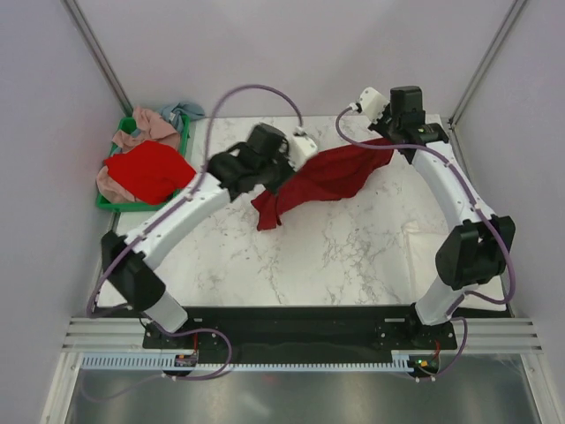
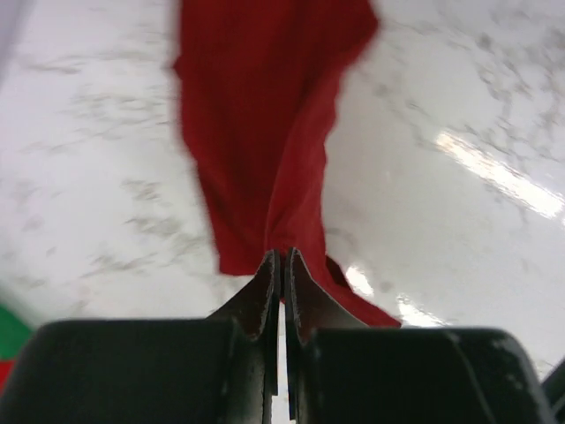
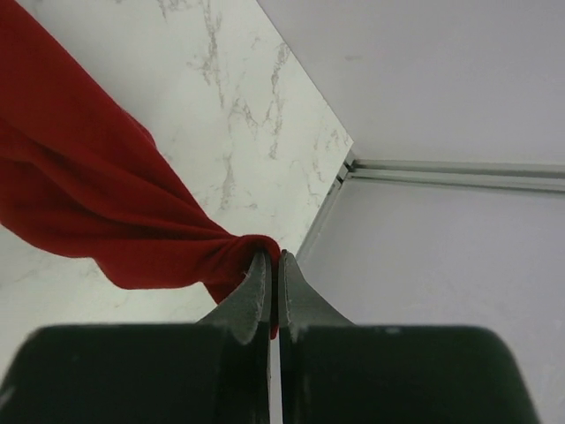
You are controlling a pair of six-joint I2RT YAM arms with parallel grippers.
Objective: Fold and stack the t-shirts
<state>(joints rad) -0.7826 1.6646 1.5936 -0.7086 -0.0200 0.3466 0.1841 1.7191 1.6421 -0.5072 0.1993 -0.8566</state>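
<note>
A dark crimson red t-shirt (image 1: 322, 181) hangs bunched between my two grippers over the back of the marble table (image 1: 353, 256). My left gripper (image 1: 281, 172) is shut on its left end; in the left wrist view the cloth (image 2: 265, 124) hangs from the closed gripper tips (image 2: 282, 258). My right gripper (image 1: 395, 140) is shut on its right end, near the back right corner; the right wrist view shows the gathered cloth (image 3: 97, 203) pinched in that gripper (image 3: 274, 258). A bright red shirt (image 1: 148, 170), dusty pink (image 1: 146, 125) and light blue (image 1: 181, 111) shirts lie in the crate.
A green plastic crate (image 1: 108, 201) stands at the table's back left corner with shirts piled in it. Grey walls and metal posts close in the back and sides. Purple cables loop above both arms.
</note>
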